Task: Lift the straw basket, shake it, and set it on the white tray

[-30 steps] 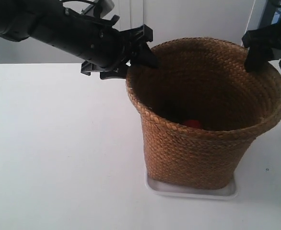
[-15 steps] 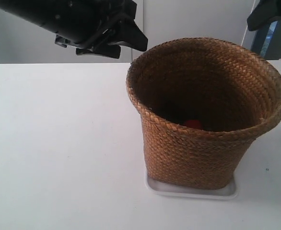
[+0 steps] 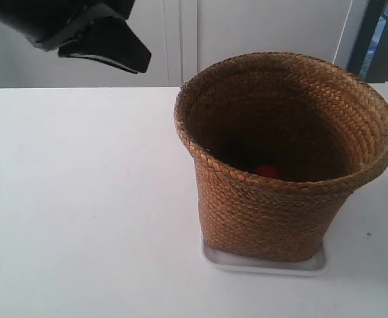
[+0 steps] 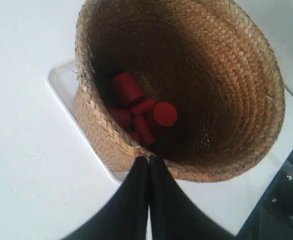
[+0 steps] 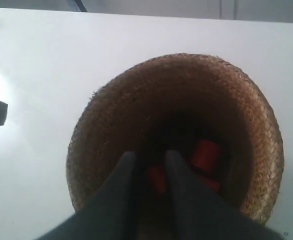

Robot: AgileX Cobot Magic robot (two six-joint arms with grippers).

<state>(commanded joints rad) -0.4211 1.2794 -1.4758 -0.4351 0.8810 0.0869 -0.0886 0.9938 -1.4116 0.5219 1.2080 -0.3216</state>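
Observation:
The straw basket (image 3: pixel 267 212) stands upright on the white tray (image 3: pixel 260 264), whose rim shows under its base. Neither gripper touches it. In the left wrist view my left gripper (image 4: pixel 148 159) is shut and empty, its tips hanging over the basket (image 4: pixel 236 100) near the braided rim, with a tray (image 4: pixel 61 82) corner beside it. My right gripper (image 5: pixel 150 156) hovers above the basket (image 5: pixel 106 130) mouth, fingers a narrow gap apart with nothing between them. The arm at the exterior view's left (image 3: pixel 114 46) is high at the top left, away from the basket.
Several red cylinders (image 4: pixel 141 107) lie in the basket's bottom; one (image 3: pixel 267 171) shows in the exterior view. The white table (image 3: pixel 81 199) spreads to the left and front. White cabinet doors (image 3: pixel 260 26) stand behind the table.
The right gripper has risen from the basket rim. The arm at the exterior view's left drew back up and left; the other left that view. The right gripper's jaws narrowed. The basket stayed on the tray.

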